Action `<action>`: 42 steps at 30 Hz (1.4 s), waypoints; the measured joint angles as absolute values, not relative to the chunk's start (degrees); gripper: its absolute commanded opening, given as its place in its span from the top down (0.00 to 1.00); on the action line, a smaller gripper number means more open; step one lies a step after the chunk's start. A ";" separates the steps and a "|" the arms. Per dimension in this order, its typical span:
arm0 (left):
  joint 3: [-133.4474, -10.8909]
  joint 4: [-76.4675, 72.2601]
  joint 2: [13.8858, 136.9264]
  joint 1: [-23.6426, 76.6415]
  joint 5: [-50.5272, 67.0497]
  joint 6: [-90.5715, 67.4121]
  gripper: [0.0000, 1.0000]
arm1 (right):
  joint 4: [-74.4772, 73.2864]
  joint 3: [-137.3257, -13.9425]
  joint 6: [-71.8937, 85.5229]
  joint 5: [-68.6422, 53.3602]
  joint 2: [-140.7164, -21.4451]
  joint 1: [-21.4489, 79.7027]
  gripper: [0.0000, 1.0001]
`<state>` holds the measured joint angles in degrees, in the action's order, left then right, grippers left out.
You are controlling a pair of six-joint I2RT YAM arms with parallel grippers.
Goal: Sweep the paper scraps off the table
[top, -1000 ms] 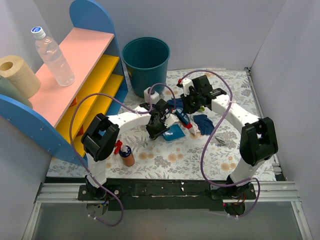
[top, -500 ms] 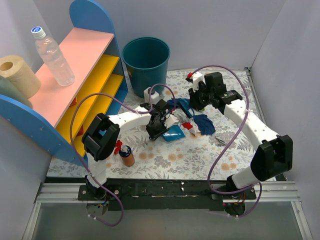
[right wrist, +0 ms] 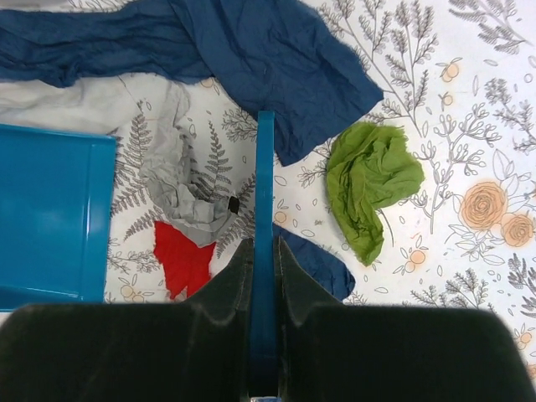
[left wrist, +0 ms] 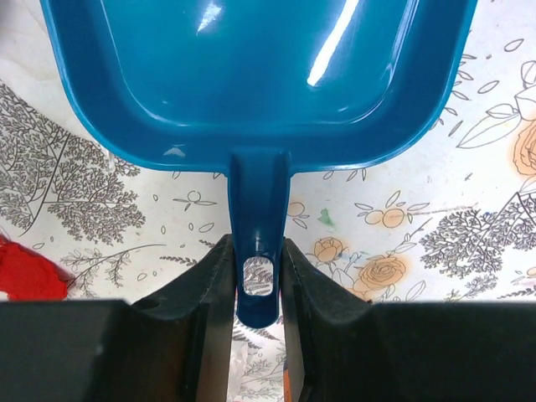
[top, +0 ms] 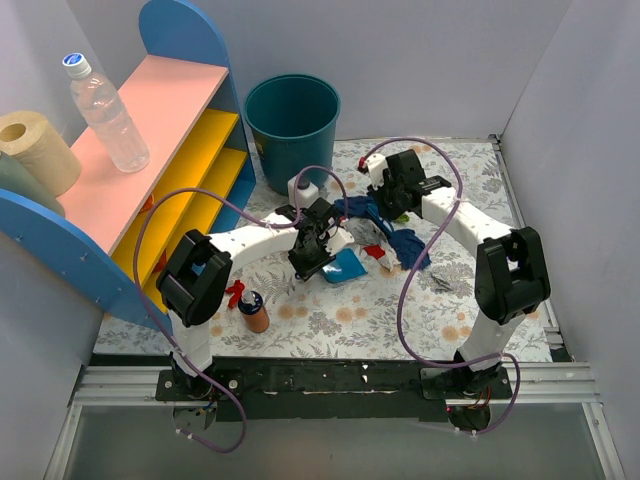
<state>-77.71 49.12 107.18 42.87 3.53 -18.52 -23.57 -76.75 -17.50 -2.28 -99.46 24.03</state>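
Observation:
My left gripper (left wrist: 257, 276) is shut on the handle of the blue dustpan (left wrist: 251, 75), which lies flat on the table (top: 330, 315) near its middle (top: 348, 266). My right gripper (right wrist: 265, 276) is shut on the thin blue handle of the hand brush (right wrist: 265, 184). Under the brush lie paper scraps: a large dark blue one (right wrist: 251, 59), a green one (right wrist: 368, 184), a silver-grey one (right wrist: 180, 197), a red one (right wrist: 184, 260), a small dark blue one (right wrist: 314, 264). The dustpan's edge (right wrist: 50, 218) lies just left of them. Another red scrap (left wrist: 25, 272) lies left of the pan.
A teal bin (top: 292, 115) stands at the back. The pink-and-yellow shelf unit (top: 170, 150) with a bottle (top: 105, 100) and a paper roll (top: 35, 150) fills the left. A small brown bottle (top: 255, 312) and a white container (top: 303, 188) stand on the table. A grey scrap (top: 441, 284) lies at the right.
My right arm swung out to the right with the brush, then came back left over the scraps beside the dustpan. My left gripper and the dustpan barely moved.

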 measured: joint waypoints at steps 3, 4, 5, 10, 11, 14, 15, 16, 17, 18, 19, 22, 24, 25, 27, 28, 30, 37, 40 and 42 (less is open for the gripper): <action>-75.85 46.87 107.13 42.87 3.53 -18.87 0.64 | -23.73 -77.06 -17.76 -2.07 -100.86 24.21 0.99; -74.59 45.45 106.98 42.87 3.53 -18.90 0.61 | -23.66 -77.21 -17.76 -2.04 -100.92 24.32 0.99; -73.03 44.05 106.61 42.87 3.49 -18.76 0.60 | -23.66 -77.41 -17.76 -2.04 -100.92 24.43 0.99; -67.00 38.94 103.26 42.83 3.46 -18.37 0.62 | -23.53 -77.95 -17.74 -2.09 -100.95 24.86 0.99; -65.95 37.87 102.17 42.59 3.60 -18.26 0.63 | -23.53 -78.00 -17.72 -2.11 -100.95 24.91 0.99; -64.36 35.94 100.31 42.26 4.29 -18.20 0.67 | -23.55 -78.00 -17.67 -2.33 -100.95 24.99 0.99; -63.79 35.35 99.83 42.09 4.62 -18.20 0.68 | -23.55 -78.00 -17.63 -2.35 -100.95 24.99 0.99; -63.29 34.83 99.39 41.91 4.97 -18.20 0.69 | -23.55 -78.00 -17.58 -2.42 -100.95 24.99 0.99; -62.87 34.48 99.11 41.71 5.30 -18.22 0.72 | -23.55 -78.00 -17.56 -2.55 -100.95 24.99 0.99; -62.48 34.04 98.94 41.65 5.54 -18.20 0.75 | -23.55 -78.00 -17.56 -2.61 -100.95 24.99 0.99; -62.15 33.80 98.91 41.54 5.69 -18.22 0.78 | -23.55 -78.00 -17.58 -2.76 -100.95 25.06 0.99; -61.23 33.36 98.91 41.34 6.26 -18.22 0.94 | -23.57 -77.97 -17.58 -3.09 -100.95 25.12 0.99; -61.21 33.34 98.94 41.34 6.74 -18.22 1.00 | -23.59 -77.89 -17.58 -3.38 -100.95 25.15 0.99; -61.30 33.43 98.96 41.34 6.94 -18.33 1.00 | -23.64 -77.84 -17.58 -3.51 -100.95 25.17 0.99; -61.71 33.80 99.20 41.34 7.33 -18.46 1.00 | -23.64 -77.67 -17.54 -3.92 -100.95 25.26 0.99; -62.13 34.17 99.35 41.34 7.64 -18.59 1.00 | -23.57 -77.38 -17.52 -4.16 -100.86 25.32 0.99; -63.61 35.14 99.88 41.34 8.25 -18.87 1.00 | -23.64 -76.53 -17.37 -4.10 -100.51 25.67 0.99; -68.86 39.38 101.65 41.34 9.34 -19.35 1.00 | -23.49 -75.92 -18.02 -0.99 -98.48 27.07 0.99; -68.86 41.50 102.24 41.34 9.26 -19.44 1.00 | -23.35 -75.92 -18.33 -0.38 -97.58 27.07 0.99; -68.88 42.96 102.69 41.34 9.26 -19.49 1.00 | -23.35 -75.92 -18.44 -0.14 -97.38 27.14 0.99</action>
<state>-68.88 42.96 102.69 41.34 9.26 -19.49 -23.35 -75.92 -18.44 -0.14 -97.38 27.14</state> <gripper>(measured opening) 0.205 0.128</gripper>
